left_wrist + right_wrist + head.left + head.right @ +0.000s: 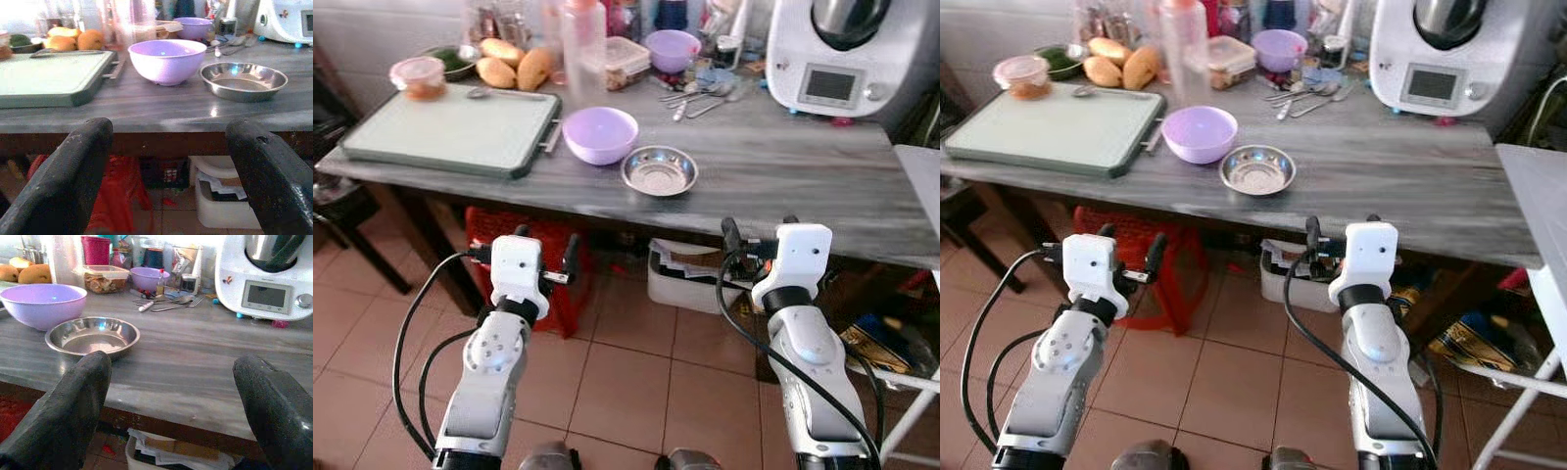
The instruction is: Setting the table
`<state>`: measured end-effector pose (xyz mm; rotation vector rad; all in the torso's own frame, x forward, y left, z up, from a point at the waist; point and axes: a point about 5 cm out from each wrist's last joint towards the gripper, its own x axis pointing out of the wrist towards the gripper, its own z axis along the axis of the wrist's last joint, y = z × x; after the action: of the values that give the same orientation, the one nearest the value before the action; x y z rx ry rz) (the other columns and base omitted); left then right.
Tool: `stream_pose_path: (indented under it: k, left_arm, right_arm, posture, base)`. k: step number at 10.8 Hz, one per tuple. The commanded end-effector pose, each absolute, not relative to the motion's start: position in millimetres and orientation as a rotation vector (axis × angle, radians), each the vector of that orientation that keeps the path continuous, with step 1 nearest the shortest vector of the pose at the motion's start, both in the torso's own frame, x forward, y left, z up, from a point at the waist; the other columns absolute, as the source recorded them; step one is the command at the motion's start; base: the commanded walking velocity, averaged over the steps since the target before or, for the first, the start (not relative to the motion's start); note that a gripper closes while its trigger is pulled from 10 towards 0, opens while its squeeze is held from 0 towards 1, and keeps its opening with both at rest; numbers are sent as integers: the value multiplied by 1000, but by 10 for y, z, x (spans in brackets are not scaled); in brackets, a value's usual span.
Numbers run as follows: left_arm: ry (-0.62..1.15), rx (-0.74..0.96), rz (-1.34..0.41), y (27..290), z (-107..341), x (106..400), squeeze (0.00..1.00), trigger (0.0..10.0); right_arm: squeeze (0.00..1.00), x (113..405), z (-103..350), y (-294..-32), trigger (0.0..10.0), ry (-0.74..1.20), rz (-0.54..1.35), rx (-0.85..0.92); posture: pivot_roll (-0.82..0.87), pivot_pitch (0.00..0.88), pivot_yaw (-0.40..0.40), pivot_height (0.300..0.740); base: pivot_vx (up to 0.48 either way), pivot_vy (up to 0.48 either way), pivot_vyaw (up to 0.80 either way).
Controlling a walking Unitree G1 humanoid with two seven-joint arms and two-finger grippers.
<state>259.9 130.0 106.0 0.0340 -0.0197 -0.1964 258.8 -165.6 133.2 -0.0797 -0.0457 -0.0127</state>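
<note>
While both arms are raised in front of the grey surface (783, 176), the left eye view shows the left pincer (520, 249) and the right pincer (759, 235) below its front edge, over the tiled floor (617, 382), each with fingers spread wide and holding nothing. On the surface a lilac bowl (600, 134) stands just beside a steel dish (659, 170), the dish nearer the edge. To their left lies a pale green tray (450, 132) with a spoon (499, 94) and a lidded tub (418, 76) at its far side. Loose cutlery (700, 98) lies further back, near a second lilac bowl (673, 49) and a white kitchen machine (837, 59).

From the right eye view, a red stool (1151, 264) and a white bin (1298, 284) sit under the surface.

Along the left wrist view, the two black fingers (63, 181) stand far apart and empty, with the lilac bowl and steel dish ahead, above them on the surface.

Along the right wrist view, the fingers (68, 411) are likewise wide apart and empty; the steel dish lies ahead to the left, the kitchen machine further back.
</note>
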Motion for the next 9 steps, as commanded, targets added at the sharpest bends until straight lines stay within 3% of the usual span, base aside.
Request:
stream_pose_path:
  k: [1,9]
  left_arm:
    - [-19,38,-202,1292,1075,2599,0,10000]
    - [-25,44,-201,1311,1106,2626,0,10000]
  right_arm:
    - [0,2599,1339,-1673,10000,-48,-17,-75]
    - [0,2614,1331,-1634,10000,-48,-21,-50]
  posture:
    - [9,0,11,740]
    - [14,0,21,740]
  base:
    - [-296,0,0]
    - [-288,0,0]
